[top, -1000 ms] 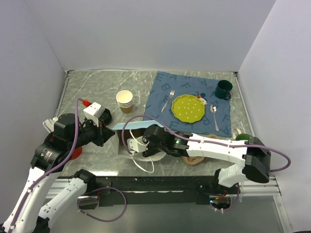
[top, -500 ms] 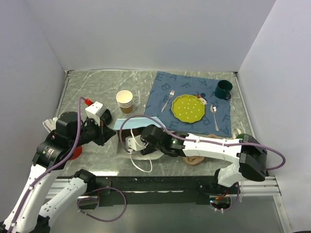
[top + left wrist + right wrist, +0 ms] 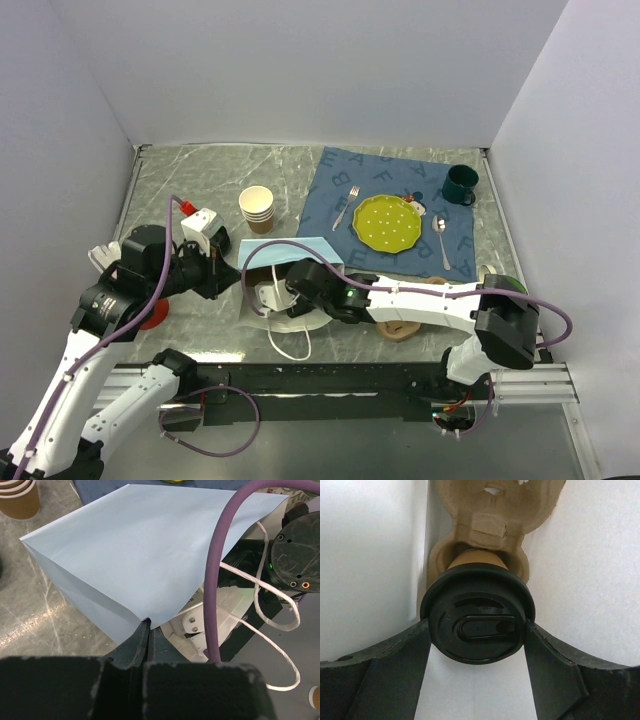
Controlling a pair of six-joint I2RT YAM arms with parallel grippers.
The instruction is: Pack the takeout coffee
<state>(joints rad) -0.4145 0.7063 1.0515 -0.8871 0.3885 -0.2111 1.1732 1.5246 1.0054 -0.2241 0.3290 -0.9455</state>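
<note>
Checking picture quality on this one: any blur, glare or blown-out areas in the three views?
Top external: evenly lit and sharp, only faint sheen on the grey marbled table. Left wrist: the pale blue paper bag is crisp, the left gripper below it dark and blurred. Right wrist: the round black plastic lid is in focus, the bag's white inside nearly blown out.

Left gripper (image 3: pixel 146 629) pinches the blue bag (image 3: pixel 135 550); right gripper (image 3: pixel 476 632), arm stretched leftward, clamps the takeout coffee (image 3: pixel 477 602).

The paper bag (image 3: pixel 135 550) is matt, the pulp tray (image 3: pixel 492 527) rough, the takeout coffee (image 3: pixel 477 625) lidded in smooth plastic
</note>
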